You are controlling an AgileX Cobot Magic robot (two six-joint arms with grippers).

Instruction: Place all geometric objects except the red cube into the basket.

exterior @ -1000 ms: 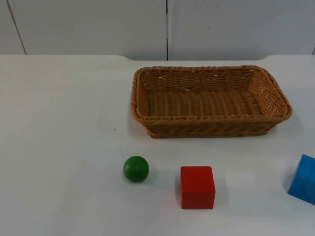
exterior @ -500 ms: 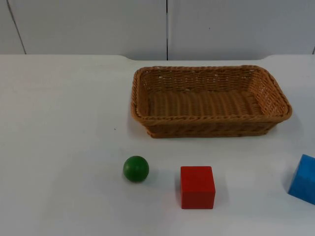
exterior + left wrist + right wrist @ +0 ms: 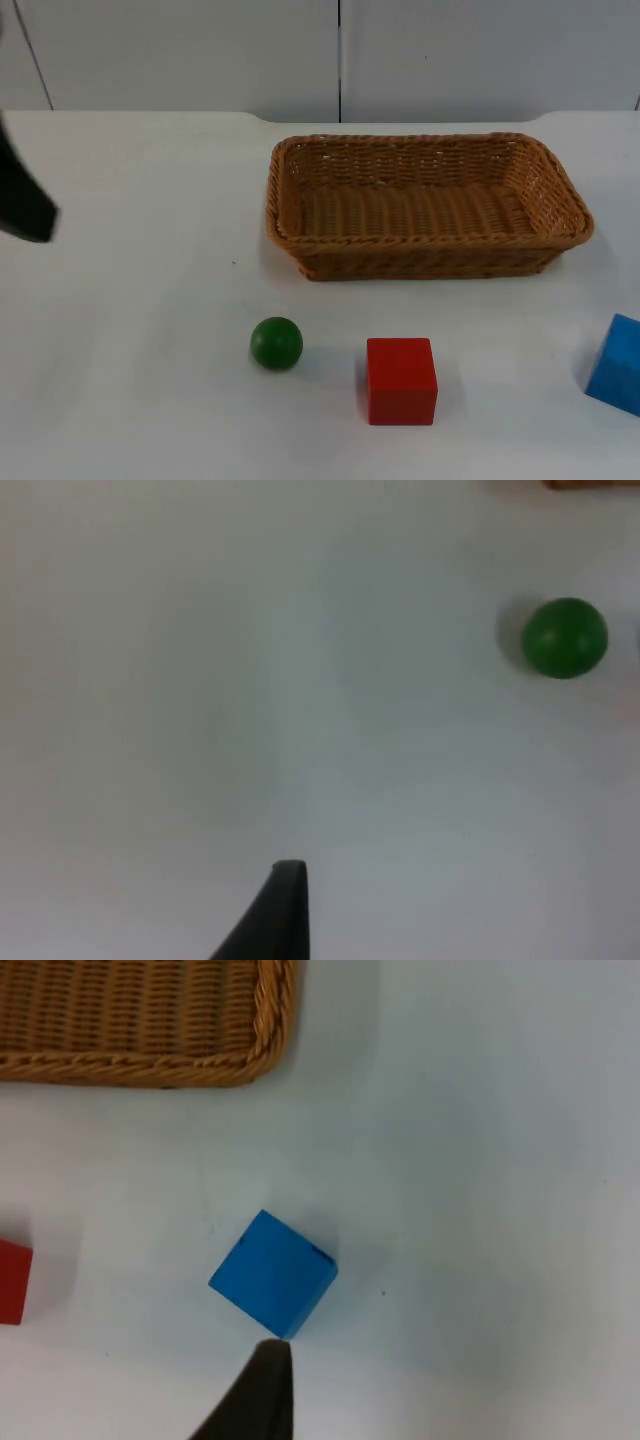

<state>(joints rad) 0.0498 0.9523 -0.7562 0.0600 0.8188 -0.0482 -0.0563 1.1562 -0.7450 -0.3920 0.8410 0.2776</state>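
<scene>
a: starting out, by the look of it. the basket [image 3: 428, 205] sits on the far side of the table [image 3: 130, 300] with nothing in it, and the green ball [image 3: 276, 343], the red cube [image 3: 401, 381] and the blue cube [image 3: 616, 365] all lie on the near side, ball to the left, red cube beside it, blue cube far off to the right.

b: and the arms?

a: the left gripper [image 3: 25, 200] is at the far left edge of the table, well apart from the ball; its wrist view has the ball [image 3: 565, 637] ahead and off to one side. whether its fingers are apart or closed i cannot tell. the right gripper looks down on the blue cube [image 3: 273, 1274], one fingertip [image 3: 262, 1390] just beside it, and again i cannot tell if it is spread or closed.

b: next move?

a: my guess: the left arm has to travel right and nearer to get over the ball, then straddle it squarely, since a ball would roll off a glancing touch. the red cube stays put.
</scene>
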